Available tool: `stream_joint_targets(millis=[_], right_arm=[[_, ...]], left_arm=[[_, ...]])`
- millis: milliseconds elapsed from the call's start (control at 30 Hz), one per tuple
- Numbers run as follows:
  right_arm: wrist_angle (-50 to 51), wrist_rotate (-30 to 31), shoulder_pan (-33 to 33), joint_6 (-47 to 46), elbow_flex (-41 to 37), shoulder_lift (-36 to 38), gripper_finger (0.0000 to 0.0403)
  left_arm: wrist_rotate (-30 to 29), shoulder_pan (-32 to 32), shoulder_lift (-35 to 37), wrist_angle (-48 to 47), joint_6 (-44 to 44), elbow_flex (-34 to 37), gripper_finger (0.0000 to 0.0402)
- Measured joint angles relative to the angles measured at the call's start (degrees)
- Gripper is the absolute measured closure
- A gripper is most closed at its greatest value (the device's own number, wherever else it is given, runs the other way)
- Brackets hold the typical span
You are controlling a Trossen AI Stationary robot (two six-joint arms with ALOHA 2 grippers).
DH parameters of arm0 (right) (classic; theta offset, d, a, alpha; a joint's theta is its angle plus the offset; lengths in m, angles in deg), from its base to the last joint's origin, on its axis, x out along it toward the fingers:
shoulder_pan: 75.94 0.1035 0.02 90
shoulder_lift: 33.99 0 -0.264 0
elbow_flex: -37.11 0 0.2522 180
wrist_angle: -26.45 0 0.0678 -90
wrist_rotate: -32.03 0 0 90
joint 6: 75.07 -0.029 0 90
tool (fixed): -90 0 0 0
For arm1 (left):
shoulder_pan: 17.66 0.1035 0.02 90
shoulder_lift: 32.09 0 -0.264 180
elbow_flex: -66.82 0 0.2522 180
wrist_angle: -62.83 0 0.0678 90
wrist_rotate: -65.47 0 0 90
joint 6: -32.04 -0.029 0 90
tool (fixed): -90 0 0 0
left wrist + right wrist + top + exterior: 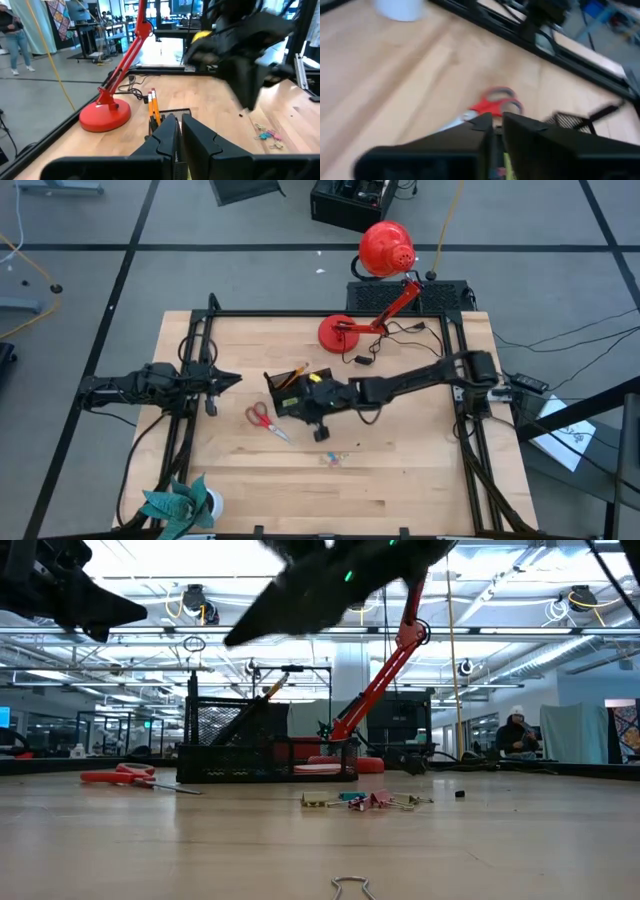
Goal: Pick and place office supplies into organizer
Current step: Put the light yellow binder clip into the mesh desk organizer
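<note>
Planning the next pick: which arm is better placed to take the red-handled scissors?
Probably the right. Its gripper hangs over the organizer, just beside the scissors, which show close ahead in its wrist view. The left gripper waits near the table's left edge.

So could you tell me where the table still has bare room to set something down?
The widest bare wood is the near right corner, past the clips, and the far left corner behind the left gripper. The middle is crowded: organizer, scissors and right gripper sit close together. The lamp base and its cord fill the far middle; the plant takes the near left corner.
</note>
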Motion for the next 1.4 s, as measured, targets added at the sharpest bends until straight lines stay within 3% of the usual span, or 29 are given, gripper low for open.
stream_joint_targets(millis=[67, 267, 533, 667, 833, 1033, 1233, 1400], right_arm=[[3.04, 0.45, 2.31, 2.63, -0.03, 2.09, 0.0394], [5.52, 5.05, 8.02, 3.60, -3.52, 6.13, 0.0396], [-8.39, 8.64, 11.01, -4.19, -23.14, 14.78, 0.0402], [-15.14, 16.77, 11.16, -6.44, -33.12, 22.80, 0.0402], [-21.95, 17.38, 10.17, -9.39, -44.33, 33.82, 0.0402], [-37.77, 7.94, 10.20, -11.27, -57.71, 43.36, 0.0402], [-46.37, 9.49, 9.37, -12.09, -65.88, 47.62, 0.0401], [-47.31, 9.20, 8.71, -13.42, -67.53, 49.16, 0.0402]], left_arm=[[0.44, 0.02, -0.02, -0.13, 0.58, 0.00, 0.0366], [0.65, 0.02, 0.00, -0.18, 1.35, 0.00, 0.0366], [1.65, -0.09, -0.74, 0.99, 5.47, 0.02, 0.0366], [2.14, -0.09, -4.62, 4.44, 9.97, 0.02, 0.0366], [3.34, -0.20, -15.19, 12.82, 11.69, -0.07, 0.0366], [12.93, -0.60, -31.90, 21.69, 12.03, -4.95, 0.0366], [11.96, -4.77, -48.68, 27.59, 9.87, -12.20, 0.0366], [11.57, -8.05, -62.00, 34.64, 8.61, -15.81, 0.0363]])
